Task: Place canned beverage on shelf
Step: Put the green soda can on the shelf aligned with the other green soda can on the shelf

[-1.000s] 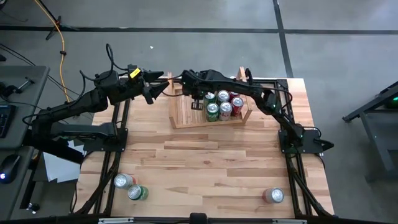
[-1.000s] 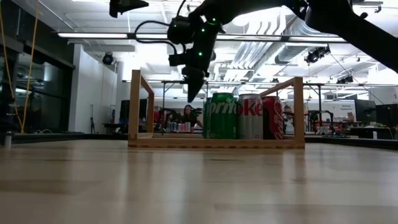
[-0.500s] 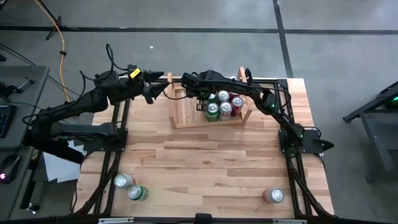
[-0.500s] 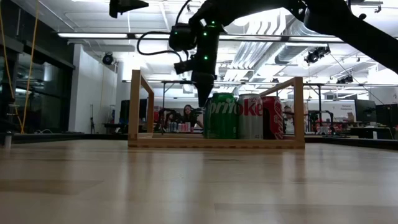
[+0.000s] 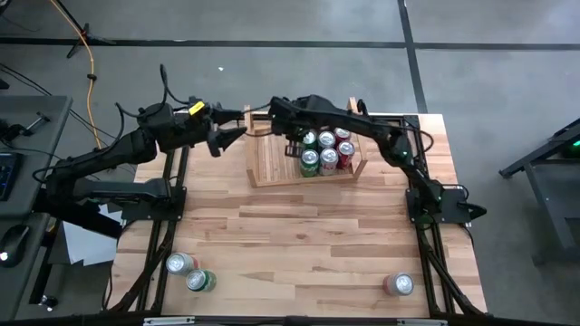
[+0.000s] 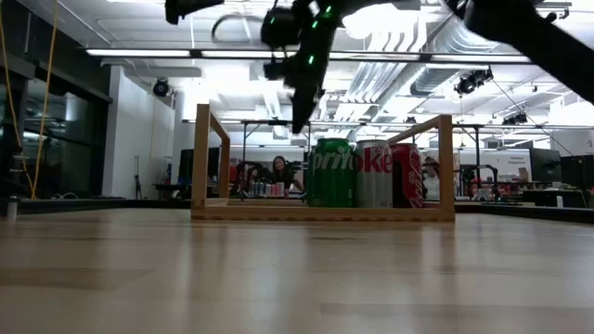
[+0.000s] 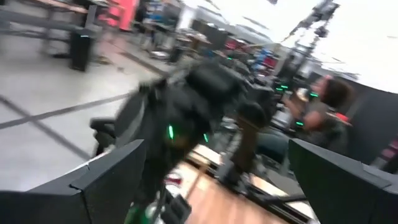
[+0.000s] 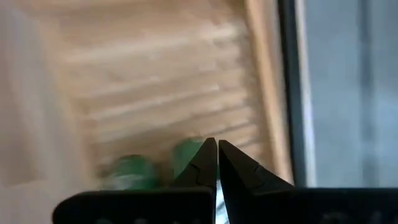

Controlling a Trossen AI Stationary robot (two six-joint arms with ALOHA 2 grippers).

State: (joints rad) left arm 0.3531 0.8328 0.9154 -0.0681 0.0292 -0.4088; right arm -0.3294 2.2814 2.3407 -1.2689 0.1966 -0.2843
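Observation:
The pale wooden shelf (image 5: 272, 163) stands at the table's far middle, and it also shows in the low view (image 6: 200, 158). Several cans stand upright in its right half, among them a green can (image 6: 332, 173) at the front. My right gripper (image 5: 292, 145) is shut and empty. It points down above the shelf, just left of the green can's top, as the low view (image 6: 297, 125) and the right wrist view (image 8: 217, 146) show. My left gripper (image 5: 231, 138) is open and empty, raised off the shelf's left end (image 7: 217, 146).
Three loose cans lie on the near part of the table: a silver one (image 5: 179, 263) and a green one (image 5: 200, 281) at the near left, and a red and silver one (image 5: 399, 285) at the near right. The shelf's left half holds no can.
My right gripper first dipped beside the green can in the shelf. It has then risen just above the can's top. The cans have stayed where they were.

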